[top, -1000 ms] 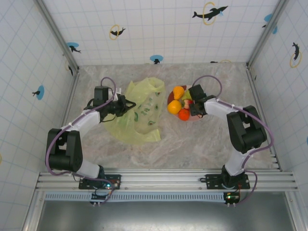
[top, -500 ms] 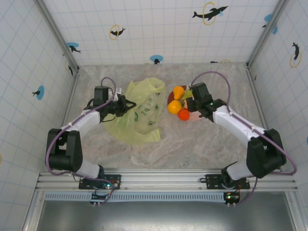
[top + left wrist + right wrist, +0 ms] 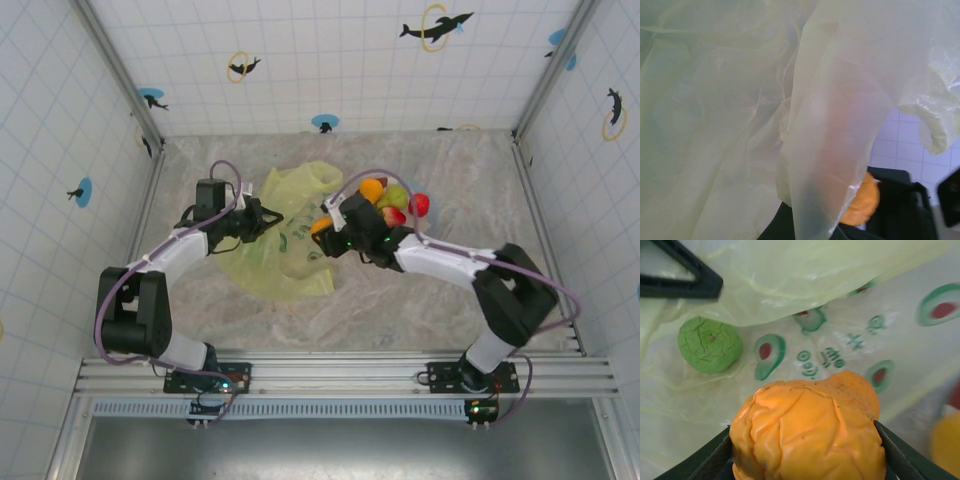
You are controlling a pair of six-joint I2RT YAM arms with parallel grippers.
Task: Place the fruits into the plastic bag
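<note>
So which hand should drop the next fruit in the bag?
Right. The right hand holds an orange fruit over the open plastic bag, while the left hand holds the bag's edge up.

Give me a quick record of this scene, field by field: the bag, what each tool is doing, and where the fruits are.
plastic bag: mouth open, green fruit inside
left tool: shut on the bag's edge, lifting the upper layer
right tool: shut on orange fruit, at the bag mouth
other fruits: orange, yellow-green and red, clustered right of the bag
</note>
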